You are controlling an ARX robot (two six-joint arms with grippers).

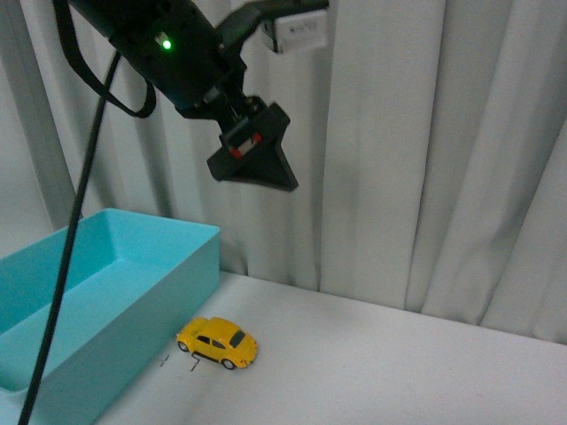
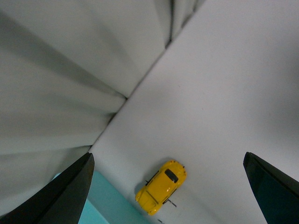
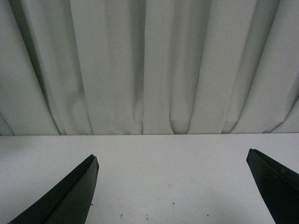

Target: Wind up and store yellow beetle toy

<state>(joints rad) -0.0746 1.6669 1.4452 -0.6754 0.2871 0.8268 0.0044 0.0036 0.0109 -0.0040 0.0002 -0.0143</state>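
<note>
The yellow beetle toy (image 1: pixel 218 342) stands on its wheels on the white table (image 1: pixel 399 372), right beside the teal box's long wall. My left gripper (image 1: pixel 262 173) hangs open high above the toy, near the curtain. In the left wrist view the toy (image 2: pixel 161 186) shows far below, between the spread fingers of the left gripper (image 2: pixel 168 156), nothing held. My right gripper (image 3: pixel 172 156) is open over bare table, facing the curtain, with no toy in its view. The right arm does not show in the front view.
A teal open-topped box (image 1: pixel 133 266) fills the left side of the table, its corner (image 2: pixel 100 205) also in the left wrist view. White pleated curtains (image 1: pixel 399 133) close off the back edge. A black cable (image 1: pixel 71 257) hangs down across the box.
</note>
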